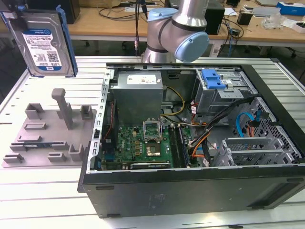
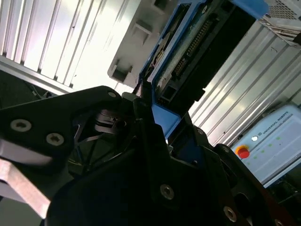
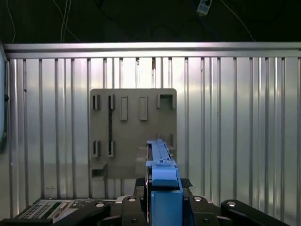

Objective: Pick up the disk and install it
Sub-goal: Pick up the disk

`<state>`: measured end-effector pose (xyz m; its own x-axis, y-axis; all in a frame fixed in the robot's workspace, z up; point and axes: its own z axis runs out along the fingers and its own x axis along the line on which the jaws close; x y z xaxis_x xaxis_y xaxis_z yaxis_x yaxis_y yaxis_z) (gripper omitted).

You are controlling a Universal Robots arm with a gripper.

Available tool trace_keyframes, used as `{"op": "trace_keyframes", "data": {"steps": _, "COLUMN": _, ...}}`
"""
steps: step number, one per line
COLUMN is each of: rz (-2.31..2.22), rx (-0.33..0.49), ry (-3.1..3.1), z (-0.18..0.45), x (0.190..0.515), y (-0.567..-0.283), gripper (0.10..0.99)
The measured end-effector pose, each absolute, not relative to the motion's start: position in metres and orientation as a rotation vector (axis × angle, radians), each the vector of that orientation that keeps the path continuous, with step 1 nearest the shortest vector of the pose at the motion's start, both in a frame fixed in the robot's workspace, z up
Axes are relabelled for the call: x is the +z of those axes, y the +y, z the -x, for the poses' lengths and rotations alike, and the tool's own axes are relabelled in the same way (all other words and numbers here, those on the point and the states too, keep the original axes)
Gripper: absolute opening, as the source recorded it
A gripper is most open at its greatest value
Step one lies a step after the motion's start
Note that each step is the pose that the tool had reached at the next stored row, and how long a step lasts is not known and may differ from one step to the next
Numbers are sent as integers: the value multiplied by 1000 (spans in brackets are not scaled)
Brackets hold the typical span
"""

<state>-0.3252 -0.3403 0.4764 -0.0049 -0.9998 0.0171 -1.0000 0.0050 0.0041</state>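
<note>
Disk [image 1: 44, 43] is hanging in the air at the upper left of the exterior view, standing nearly upright on its long axis with the label facing the camera. You are seeing it lifted clear of the grey tray [image 1: 47, 138], which is lying below it on the ribbed table [image 1: 28, 191].

In the second wrist view the gripper [image 2: 162, 117] is clamping the blue bracket at one short end, jaws closed on the disk from both flat sides. The long axis is running straight out from the jaws, pointing down toward the tray in the first wrist view.

The open computer case [image 1: 190, 183] is sitting well apart, toward the exterior view's right. Its drive cage [image 1: 224, 95], with the blue latch [image 1: 212, 78], is lying in the upper right of that case.
</note>
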Motion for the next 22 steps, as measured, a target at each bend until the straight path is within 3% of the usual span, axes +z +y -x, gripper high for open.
{"op": "trace_keyframes", "data": {"steps": 22, "rz": -2205, "rx": 14, "ry": -2216, "z": 205, "x": 490, "y": -385, "gripper": 369}}
